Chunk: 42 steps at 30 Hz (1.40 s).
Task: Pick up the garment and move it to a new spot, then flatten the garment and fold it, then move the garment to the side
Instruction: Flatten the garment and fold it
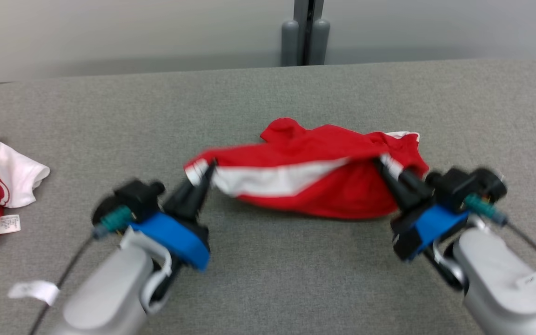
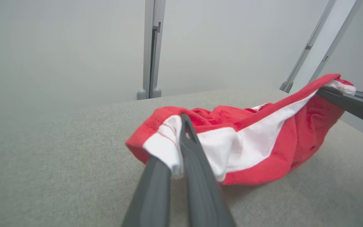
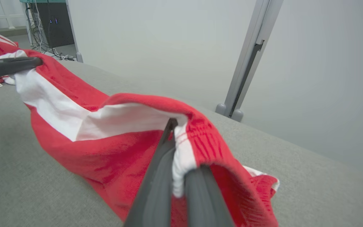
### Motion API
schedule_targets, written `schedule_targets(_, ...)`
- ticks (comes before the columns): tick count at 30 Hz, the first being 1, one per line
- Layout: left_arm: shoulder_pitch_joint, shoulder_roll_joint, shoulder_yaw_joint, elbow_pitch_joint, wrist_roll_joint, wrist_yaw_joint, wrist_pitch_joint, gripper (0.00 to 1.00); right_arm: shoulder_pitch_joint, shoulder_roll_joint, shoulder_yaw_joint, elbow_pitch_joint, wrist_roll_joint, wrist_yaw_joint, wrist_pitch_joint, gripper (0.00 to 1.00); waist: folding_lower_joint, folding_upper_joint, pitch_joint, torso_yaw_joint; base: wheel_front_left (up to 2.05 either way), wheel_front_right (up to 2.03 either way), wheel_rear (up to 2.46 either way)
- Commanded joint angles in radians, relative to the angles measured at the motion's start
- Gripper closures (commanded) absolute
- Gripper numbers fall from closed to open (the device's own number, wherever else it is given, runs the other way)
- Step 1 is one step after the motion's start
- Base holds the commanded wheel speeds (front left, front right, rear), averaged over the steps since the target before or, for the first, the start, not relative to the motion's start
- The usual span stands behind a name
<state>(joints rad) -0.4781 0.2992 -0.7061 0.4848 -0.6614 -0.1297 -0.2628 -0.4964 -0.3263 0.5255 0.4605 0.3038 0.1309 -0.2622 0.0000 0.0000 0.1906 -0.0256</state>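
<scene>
1: Where is the garment (image 1: 314, 186)?
2: Centre of the head view, sagging over the table (image 1: 268, 93). Left gripper (image 1: 208, 168) clamps its left end, right gripper (image 1: 379, 164) its right.

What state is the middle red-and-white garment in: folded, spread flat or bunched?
Bunched. The garment hangs crumpled between the left gripper and the right gripper, each shut on one white-trimmed end.
</scene>
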Motion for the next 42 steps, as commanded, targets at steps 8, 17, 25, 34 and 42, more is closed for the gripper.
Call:
schedule_targets(8, -0.337, 0.049, 0.089, -0.034, -0.041, -0.001, 0.021, 1.00, -0.321, 0.001, -0.046, -0.055, 0.118, 0.000, 0.048, 1.00, 0.0000, 0.0000, 0.095, -0.033, 0.00, 0.00, 0.00)
schedule_targets(17, -0.729, 0.083, 0.120, 0.055, -0.052, -0.001, 0.057, 1.00, -0.727, 0.079, -0.071, 0.119, 0.286, 0.000, 0.043, 1.00, 0.0000, 0.0000, 0.212, -0.082, 0.00, 0.00, 0.00)
schedule_targets(25, -0.855, 0.056, 0.065, 0.106, -0.068, -0.001, 0.021, 1.00, -0.876, 0.060, -0.025, 0.236, 0.339, 0.000, 0.003, 1.00, 0.0000, 0.0000, 0.237, -0.067, 0.00, 0.00, 0.00)
schedule_targets(34, -0.687, 0.059, 0.009, 0.082, -0.114, -0.001, 0.000, 1.00, -0.728, 0.010, 0.077, 0.200, 0.392, 0.000, -0.004, 1.00, 0.0000, 0.0000, 0.271, -0.046, 0.00, 0.00, 0.00)
schedule_targets(42, -0.315, 0.073, 0.133, -0.059, -0.077, 0.012, -0.003, 1.00, -0.398, -0.043, 0.093, 0.027, 0.396, 0.000, -0.004, 1.00, 0.0000, 0.0000, 0.231, -0.042, 0.00, 0.00, 0.00)
